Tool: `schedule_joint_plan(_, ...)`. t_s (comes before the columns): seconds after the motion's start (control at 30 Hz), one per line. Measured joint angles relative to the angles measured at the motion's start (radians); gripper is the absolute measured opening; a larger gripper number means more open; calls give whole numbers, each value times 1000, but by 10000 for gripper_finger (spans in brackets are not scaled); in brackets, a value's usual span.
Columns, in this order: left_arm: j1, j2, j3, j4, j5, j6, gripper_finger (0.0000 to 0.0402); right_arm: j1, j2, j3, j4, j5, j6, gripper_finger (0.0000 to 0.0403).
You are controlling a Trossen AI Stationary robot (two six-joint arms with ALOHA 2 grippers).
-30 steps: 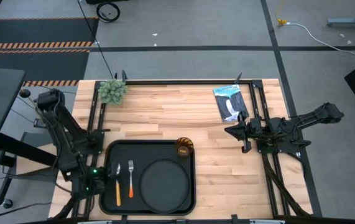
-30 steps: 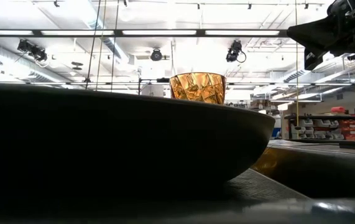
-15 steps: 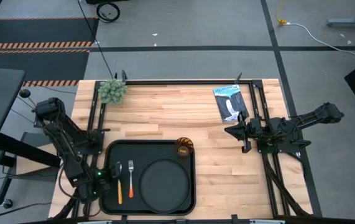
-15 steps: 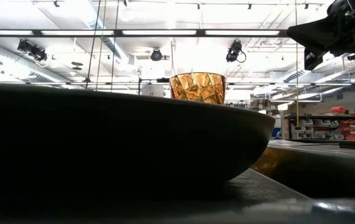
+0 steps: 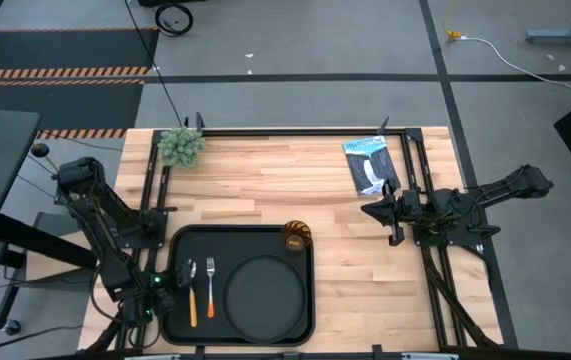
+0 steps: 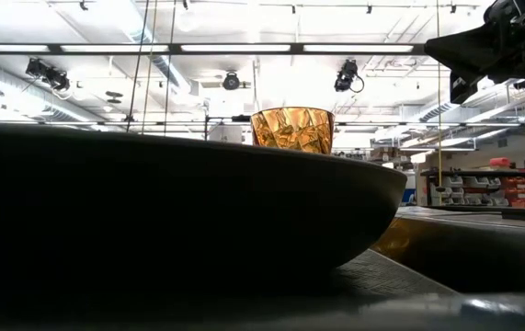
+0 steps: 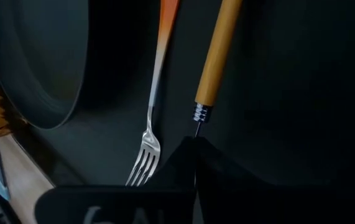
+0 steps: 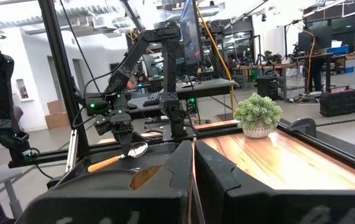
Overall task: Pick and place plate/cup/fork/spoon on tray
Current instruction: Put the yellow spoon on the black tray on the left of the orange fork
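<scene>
The black tray [image 5: 240,236] lies at the table's near left. On it lie the round black plate [image 5: 262,295], the fork [image 5: 210,285] left of the plate, and the spoon [image 5: 189,305] left of the fork. The amber cup [image 5: 296,238] stands in the tray's far right corner. My left gripper [image 5: 173,280] is at the tray's left side, shut at the spoon's bowl end. The spoon's bowl [image 8: 137,149] shows just below it in the right wrist view. My right gripper [image 5: 368,210] is shut and empty over bare wood, right of the tray. My left gripper has the spoon's thin metal neck [image 7: 196,126] running in under its shut fingertips, which hide the contact and the bowl. The fingers come from the table's left, slanting down, across the spoon. The orange handle [image 7: 217,56] points toward the near edge over the tray floor.
A small potted plant [image 5: 180,146] stands at the far left corner. A black-and-white packet [image 5: 368,165] lies at the far right. Dark frame rails run along the table's left, right and far sides. Bare wood lies between the tray and my right arm.
My left arm's upper links have shifted toward the table's near left. Its gripper stays by the spoon's bowl end. The spoon, fork, plate and cup have kept their places.
</scene>
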Motion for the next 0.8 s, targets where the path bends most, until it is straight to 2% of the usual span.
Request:
schedule_joint_plan(0.2,0,0,0,-5,8,-37,7,0,0,0,0,0,0,23)
schedule_joint_plan(0.37,2,0,0,-12,65,-73,20,0,0,0,0,0,0,23)
schedule_joint_plan(0.67,3,0,0,-21,107,-93,138,0,0,0,0,0,0,23)
schedule_joint_plan(0.8,3,0,0,-22,107,-94,169,0,0,0,0,0,0,23)
